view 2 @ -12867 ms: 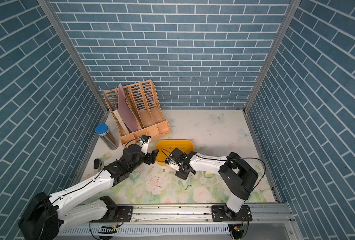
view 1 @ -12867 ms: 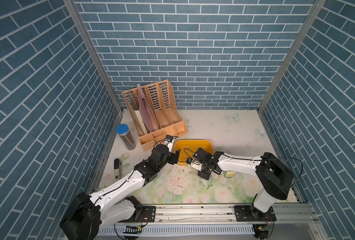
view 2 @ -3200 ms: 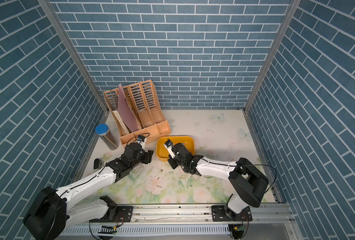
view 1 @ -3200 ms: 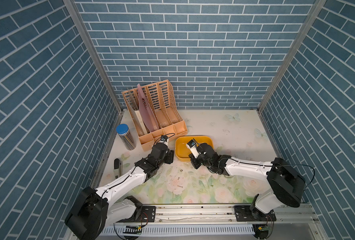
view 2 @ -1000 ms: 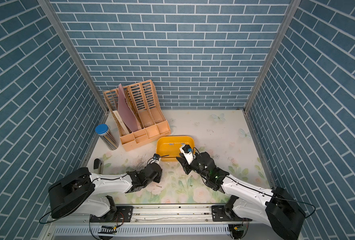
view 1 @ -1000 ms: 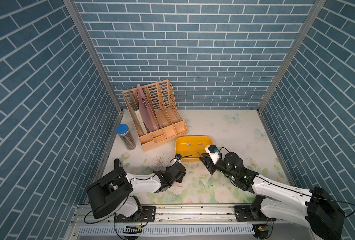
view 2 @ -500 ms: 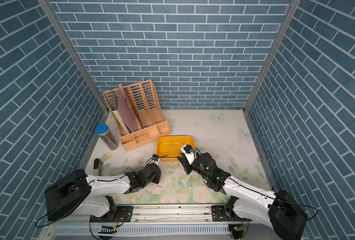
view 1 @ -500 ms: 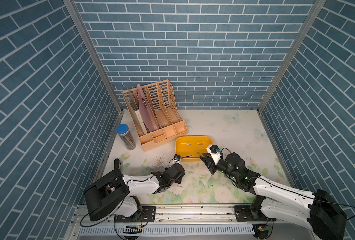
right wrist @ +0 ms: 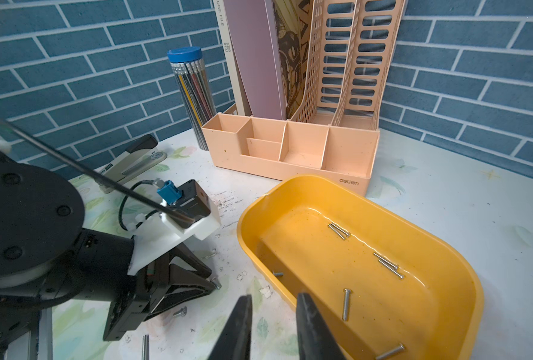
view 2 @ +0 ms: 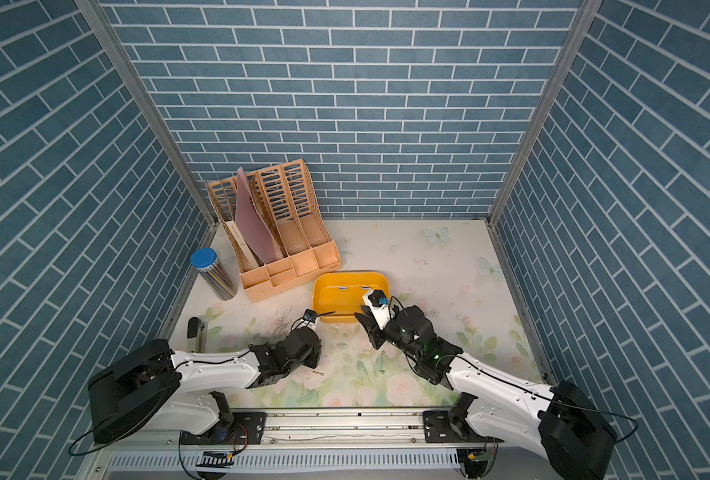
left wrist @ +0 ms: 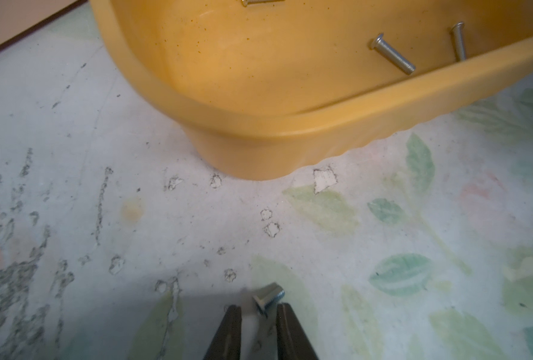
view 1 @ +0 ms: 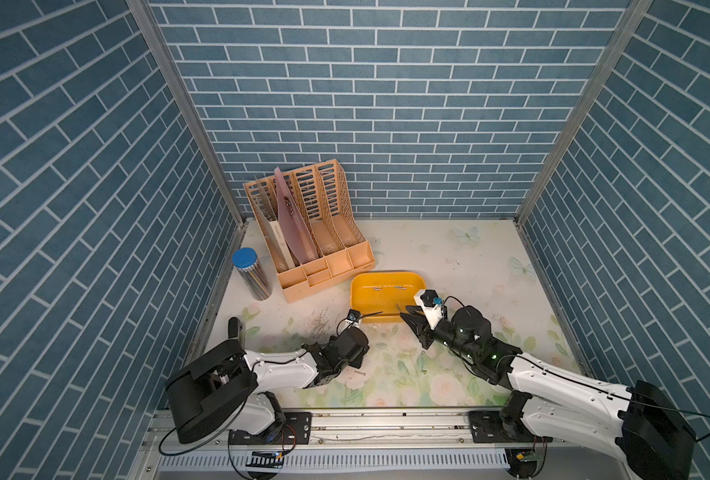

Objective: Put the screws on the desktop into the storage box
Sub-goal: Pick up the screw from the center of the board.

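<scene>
One short screw (left wrist: 268, 300) seen on desktop (left wrist: 71, 124), front half, just past tips of left gripper (left wrist: 260, 324); axis slanted across gap. Jaws narrowly apart, nothing clamped. box (left wrist: 259, 123) straight beyond. Farther off, right gripper (right wrist: 273, 314) held apart, empty.

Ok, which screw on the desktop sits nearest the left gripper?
The short, stubby silver screw lying right at the tips of the left gripper; the long thin screws lie inside the storage box.
</scene>
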You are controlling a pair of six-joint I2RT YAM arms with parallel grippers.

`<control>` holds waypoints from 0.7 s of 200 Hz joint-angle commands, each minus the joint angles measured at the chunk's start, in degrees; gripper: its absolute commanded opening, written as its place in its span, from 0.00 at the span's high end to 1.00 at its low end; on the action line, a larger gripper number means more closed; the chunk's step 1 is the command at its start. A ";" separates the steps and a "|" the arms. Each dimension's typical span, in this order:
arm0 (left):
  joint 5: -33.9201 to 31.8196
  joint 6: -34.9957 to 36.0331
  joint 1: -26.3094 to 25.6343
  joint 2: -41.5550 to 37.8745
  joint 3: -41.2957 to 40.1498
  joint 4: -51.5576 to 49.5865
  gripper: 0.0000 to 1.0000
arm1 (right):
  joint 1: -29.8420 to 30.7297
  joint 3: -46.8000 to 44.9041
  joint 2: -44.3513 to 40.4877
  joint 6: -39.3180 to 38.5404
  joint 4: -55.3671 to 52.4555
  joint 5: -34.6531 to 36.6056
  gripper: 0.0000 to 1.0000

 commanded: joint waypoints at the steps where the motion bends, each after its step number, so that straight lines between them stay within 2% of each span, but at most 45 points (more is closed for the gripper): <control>1: 1.02 0.80 -0.13 2.56 0.54 -0.89 0.75 | -0.10 -0.74 -1.08 -1.34 0.74 0.51 0.72; 26: 1.39 0.06 -0.11 3.62 0.99 -2.33 0.89 | -0.16 -0.94 -1.47 -1.32 0.67 0.51 0.72; 74: 1.42 -0.48 -0.17 1.77 -0.07 -3.56 0.93 | -0.12 -1.04 -1.91 -1.32 0.69 0.51 0.72; 101: 1.58 -0.35 -0.14 3.12 0.86 -3.58 1.00 | -0.12 -1.01 -1.86 -1.32 0.63 0.51 0.72; 140: 0.60 -0.27 -0.17 3.38 2.04 -4.63 1.00 | -0.14 -1.08 -1.77 -1.31 0.65 0.51 0.72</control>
